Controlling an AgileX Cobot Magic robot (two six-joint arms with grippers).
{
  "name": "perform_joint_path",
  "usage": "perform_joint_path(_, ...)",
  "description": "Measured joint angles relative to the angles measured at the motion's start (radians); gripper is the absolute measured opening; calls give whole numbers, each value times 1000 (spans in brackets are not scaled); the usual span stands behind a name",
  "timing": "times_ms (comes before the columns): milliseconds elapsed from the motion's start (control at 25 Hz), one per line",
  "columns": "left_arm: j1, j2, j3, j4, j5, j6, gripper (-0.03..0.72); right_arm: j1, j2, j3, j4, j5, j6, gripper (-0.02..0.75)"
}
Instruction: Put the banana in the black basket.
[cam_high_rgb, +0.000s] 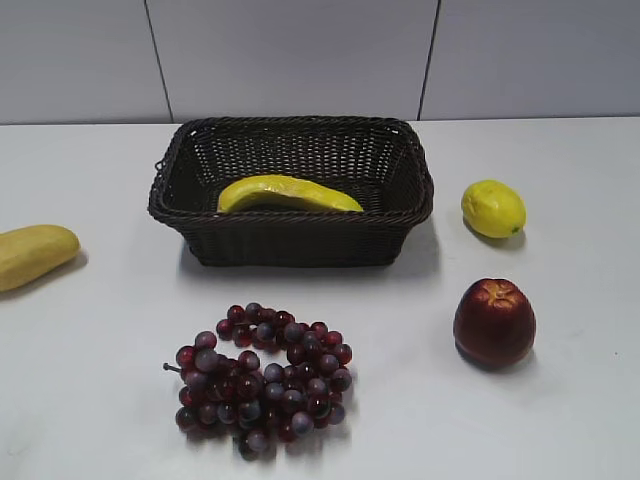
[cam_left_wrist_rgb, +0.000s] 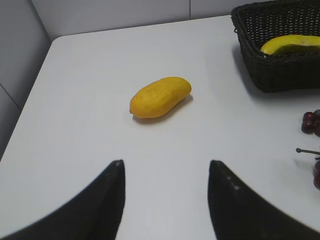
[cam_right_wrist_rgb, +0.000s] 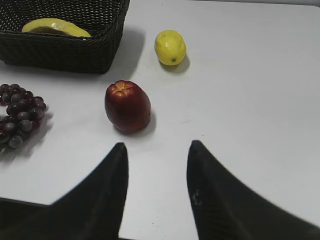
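The white surface (cam_high_rgb: 560, 420) carries six things. Largest is the one black basket (cam_high_rgb: 290, 240), sitting toward the far edge, about midway between the left and right edges. Inside it lies the one banana (cam_high_rgb: 288, 193), resting on the basket floor against the near wall, curved back upward.

Next in size is one bunch of dark red grapes (cam_high_rgb: 262, 380), close to the near edge, in front of the basket. One stubby orange-yellow fruit (cam_high_rgb: 30, 255) lies at the left edge. One red apple (cam_high_rgb: 494, 321) stands toward the right side, nearer the front, and one small lemon (cam_high_rgb: 493, 208) sits behind it, just beside the basket's right end.

My left gripper (cam_left_wrist_rgb: 166, 200) hangs over bare surface near the left edge, its jaws spread apart with nothing between them. My right gripper (cam_right_wrist_rgb: 157, 192) hangs in front of the apple, likewise spread and holding nothing.
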Motion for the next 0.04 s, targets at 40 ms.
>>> perform_joint_path(40,0,0,0,0,0,0,520,0,0,0,0,0,0,299)
